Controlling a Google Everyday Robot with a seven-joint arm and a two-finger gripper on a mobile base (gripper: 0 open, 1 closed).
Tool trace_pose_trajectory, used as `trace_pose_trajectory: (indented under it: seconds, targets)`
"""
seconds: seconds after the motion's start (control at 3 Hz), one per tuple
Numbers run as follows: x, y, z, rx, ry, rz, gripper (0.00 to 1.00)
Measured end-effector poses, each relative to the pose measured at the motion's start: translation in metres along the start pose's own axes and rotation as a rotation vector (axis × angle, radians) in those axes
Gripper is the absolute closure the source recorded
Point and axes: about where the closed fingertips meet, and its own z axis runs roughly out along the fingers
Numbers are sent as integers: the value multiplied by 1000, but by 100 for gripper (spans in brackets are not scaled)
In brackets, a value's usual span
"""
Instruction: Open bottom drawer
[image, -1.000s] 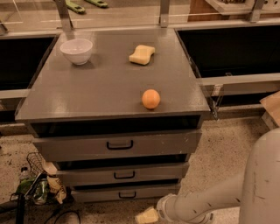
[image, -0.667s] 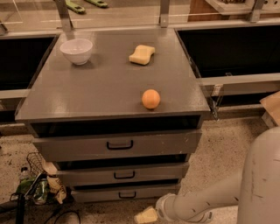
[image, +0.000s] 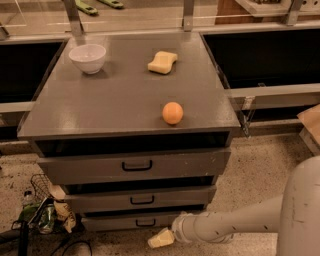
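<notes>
The tool (image: 161, 239) hangs low by the floor; whether it is clenched or released cannot be told. The bottom drawer (image: 120, 221) sits just above it, with its small black handle (image: 145, 222) up and slightly left of the tool, not touching it. The drawer looks shut, so reaching the handle, gripping it and pulling all appear left to do.

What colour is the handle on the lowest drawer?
The small loop handle is black, camera view; the pincer hovers low, just beside it.
</notes>
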Motion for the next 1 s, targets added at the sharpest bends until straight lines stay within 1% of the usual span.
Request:
trace_pose_trajectory:
  seconds: [0.33,0.67,1.0]
  targets:
    - [-12,3,16,-49,-16,-30,0]
    - [-14,2,18,-54,-17,-32,0]
    - [-10,3,22,-53,-51,-27,0]
